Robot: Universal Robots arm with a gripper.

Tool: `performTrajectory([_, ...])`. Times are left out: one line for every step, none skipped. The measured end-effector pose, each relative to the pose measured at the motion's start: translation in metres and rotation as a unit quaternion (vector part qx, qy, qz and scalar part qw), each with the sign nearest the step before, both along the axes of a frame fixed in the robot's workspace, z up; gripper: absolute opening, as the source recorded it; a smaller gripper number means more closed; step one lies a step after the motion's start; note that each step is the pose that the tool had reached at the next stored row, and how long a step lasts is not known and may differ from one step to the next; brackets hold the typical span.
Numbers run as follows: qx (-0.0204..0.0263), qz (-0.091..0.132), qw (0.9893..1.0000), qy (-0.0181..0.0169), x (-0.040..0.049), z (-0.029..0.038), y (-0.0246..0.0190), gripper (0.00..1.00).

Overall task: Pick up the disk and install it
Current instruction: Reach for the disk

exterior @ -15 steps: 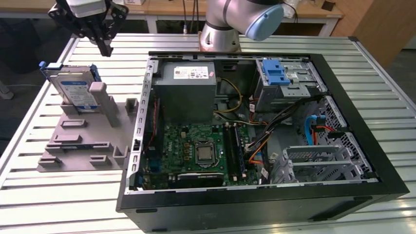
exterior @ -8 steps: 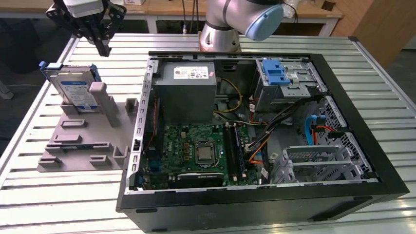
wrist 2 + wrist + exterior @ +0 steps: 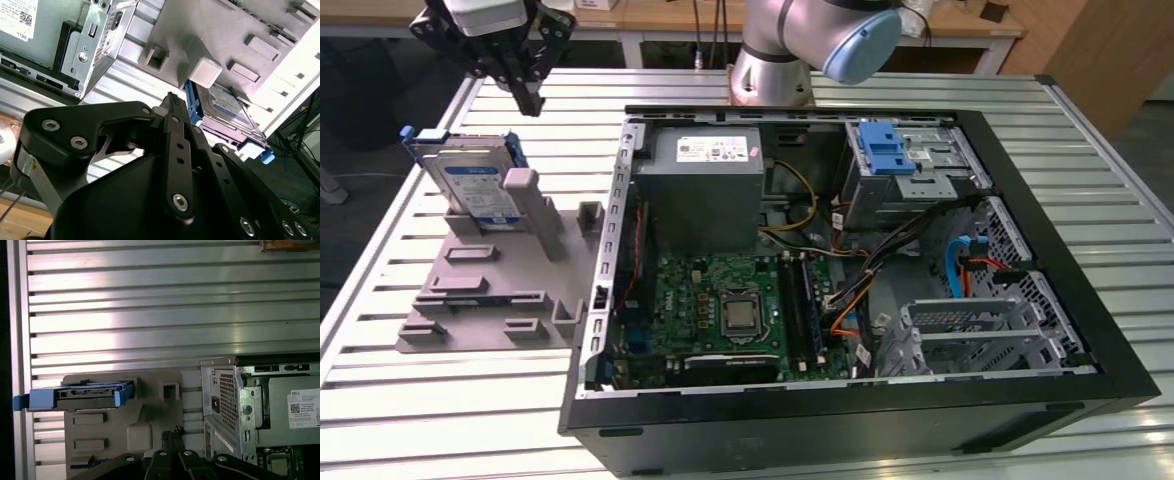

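The disk is a silver-grey drive with a white-and-blue label and a blue frame. It stands on edge in a grey holder at the exterior view's left, beside the open computer case. In both wrist views the disk sits in the same holder. My gripper hangs above and just behind the disk, clear of it. Its black fingers are pressed together and hold nothing, as both wrist views show.
The open black computer case lies on the slatted metal table. Inside are a grey power supply, a motherboard, loose cables, and a silver cage with a blue latch. The arm's base stands behind the case.
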State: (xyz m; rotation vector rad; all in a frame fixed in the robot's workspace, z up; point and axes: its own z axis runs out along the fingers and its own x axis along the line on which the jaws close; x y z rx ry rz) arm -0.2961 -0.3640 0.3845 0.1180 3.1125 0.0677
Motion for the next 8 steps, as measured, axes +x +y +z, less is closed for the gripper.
performTrajectory([0.0000, 0.000, 1.0000, 0.0000, -0.0005, 0.0000, 0.0000, 0.11])
performTrajectory([0.0000, 0.000, 1.0000, 0.0001, -0.0012, 0.0000, 0.0000, 0.11])
performTrajectory([0.0000, 0.000, 1.0000, 0.0001, -0.0019, 0.0000, 0.0001, 0.11])
performTrajectory([-0.0001, 0.000, 1.0000, 0.0001, -0.0027, 0.0000, 0.0002, 0.11])
performTrajectory([-0.0001, 0.000, 1.0000, 0.0001, -0.0036, -0.0001, 0.0003, 0.11])
performTrajectory([0.0000, 0.000, 1.0000, 0.0000, -0.0047, -0.0001, 0.0004, 0.11])
performTrajectory([0.0000, 0.000, 1.0000, 0.0000, -0.0058, -0.0002, 0.0004, 0.11])
performTrajectory([0.0000, 0.000, 1.0000, 0.0000, -0.0067, -0.0002, 0.0005, 0.11])
